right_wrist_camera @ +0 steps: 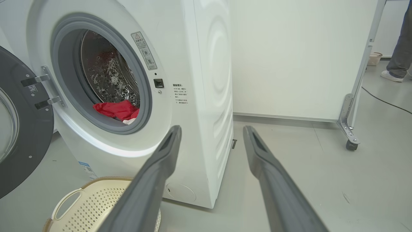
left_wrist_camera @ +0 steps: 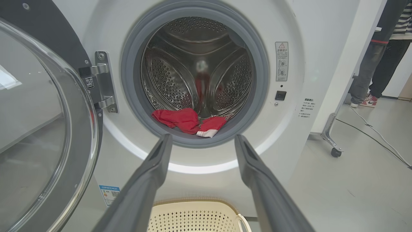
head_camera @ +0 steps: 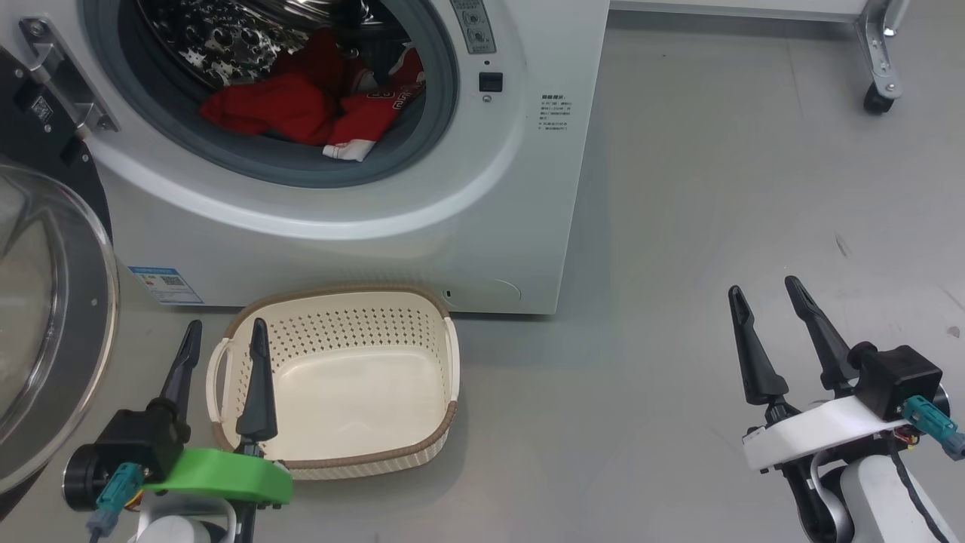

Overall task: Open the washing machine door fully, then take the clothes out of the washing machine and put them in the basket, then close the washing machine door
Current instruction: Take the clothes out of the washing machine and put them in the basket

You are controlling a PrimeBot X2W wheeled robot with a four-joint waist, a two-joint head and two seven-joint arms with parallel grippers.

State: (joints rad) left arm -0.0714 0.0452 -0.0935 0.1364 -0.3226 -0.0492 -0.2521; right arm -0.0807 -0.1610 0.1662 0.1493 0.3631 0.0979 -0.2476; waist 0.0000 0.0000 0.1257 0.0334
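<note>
The white washing machine (head_camera: 497, 196) stands ahead with its door (head_camera: 53, 317) swung wide to the left, glass bowl facing me. Red clothes (head_camera: 301, 109) with white trim lie at the drum's front lip, also seen as clothes (left_wrist_camera: 185, 120) and clothes (right_wrist_camera: 117, 110). The cream basket (head_camera: 343, 452) sits on the floor in front of the machine and holds nothing. My left gripper (head_camera: 225, 332) hangs open over the basket's left handle. My right gripper (head_camera: 765, 292) is open over bare floor to the right, well away from the machine. Both hold nothing.
A white partition on castor wheels (head_camera: 878, 98) stands at the far right behind the machine. A person's legs (left_wrist_camera: 370, 74) show beyond it, with a cable (left_wrist_camera: 373, 132) trailing over the grey floor. Another small basket (right_wrist_camera: 373, 59) sits far back.
</note>
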